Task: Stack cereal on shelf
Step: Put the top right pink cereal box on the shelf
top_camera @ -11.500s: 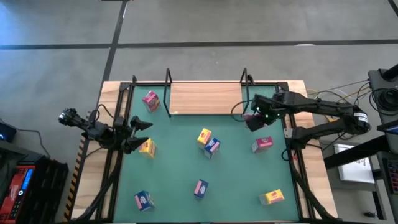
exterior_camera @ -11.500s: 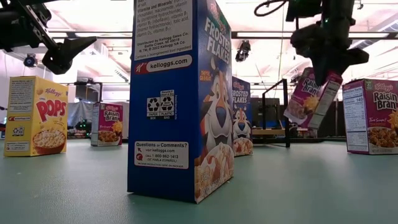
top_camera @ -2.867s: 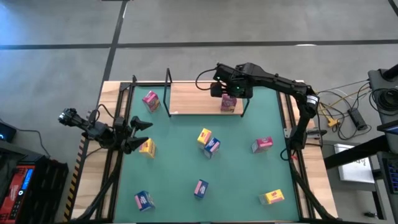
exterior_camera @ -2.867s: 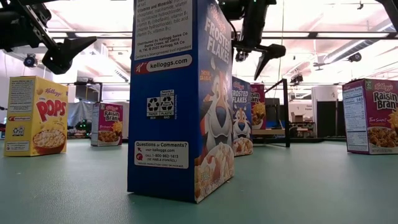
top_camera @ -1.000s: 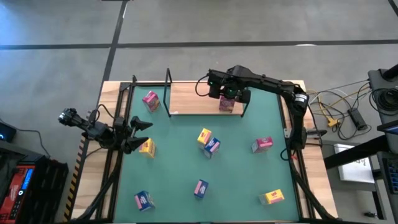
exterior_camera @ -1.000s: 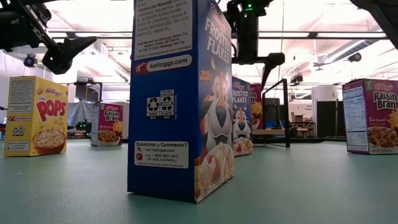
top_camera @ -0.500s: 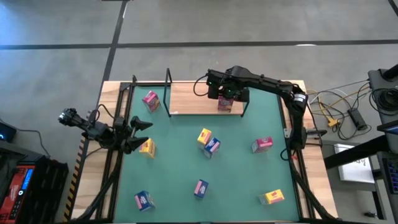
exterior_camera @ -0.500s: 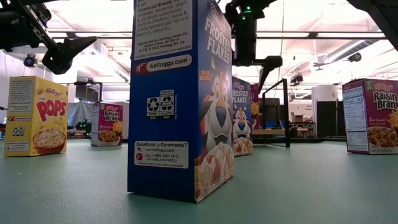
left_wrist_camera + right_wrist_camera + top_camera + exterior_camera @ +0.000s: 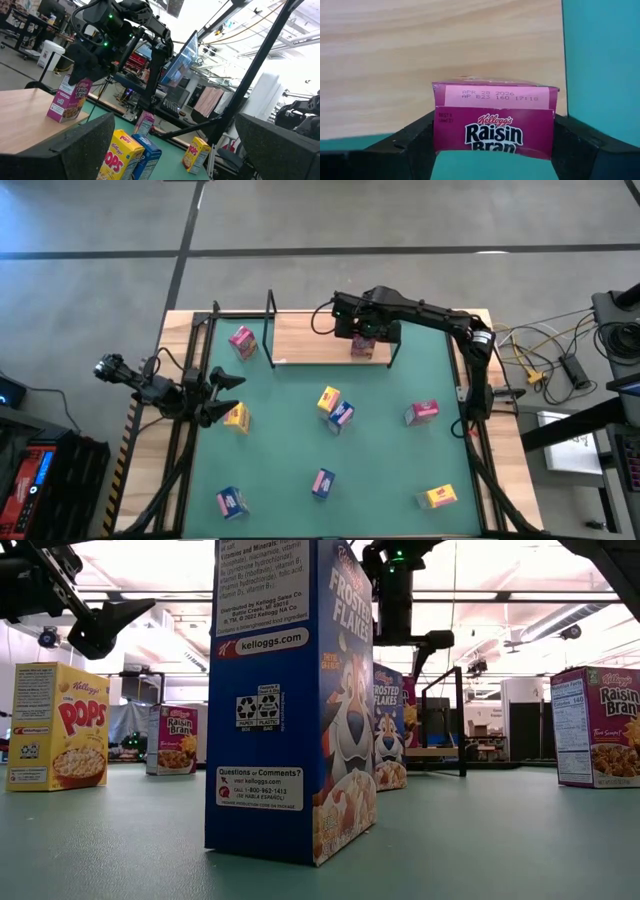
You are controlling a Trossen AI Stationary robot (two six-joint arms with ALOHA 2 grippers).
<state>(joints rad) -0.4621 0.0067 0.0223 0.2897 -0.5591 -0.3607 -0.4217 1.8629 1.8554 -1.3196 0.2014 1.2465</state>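
Between right gripper (image 9: pixel 492 145) fingers (image 9: pixel 410 145): magenta Raisin Bran box (image 9: pixel 494 117), small cardboard carton, upright on pale wood-grain shelf (image 9: pixel 310 338) near black metal upright. Fingers flank box on both narrow sides, touching or nearly so; firm clamp cannot be told. Left gripper (image 9: pixel 222 396) waits at edge of green matte surface (image 9: pixel 380 450), fingers spread wide, yellow box (image 9: pixel 237 417) just beside.

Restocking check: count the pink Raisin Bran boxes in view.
3. One stands on the shelf under the right gripper: Raisin Bran box. One at the mat's far-left corner. One on the mat's right side. None seems hidden.
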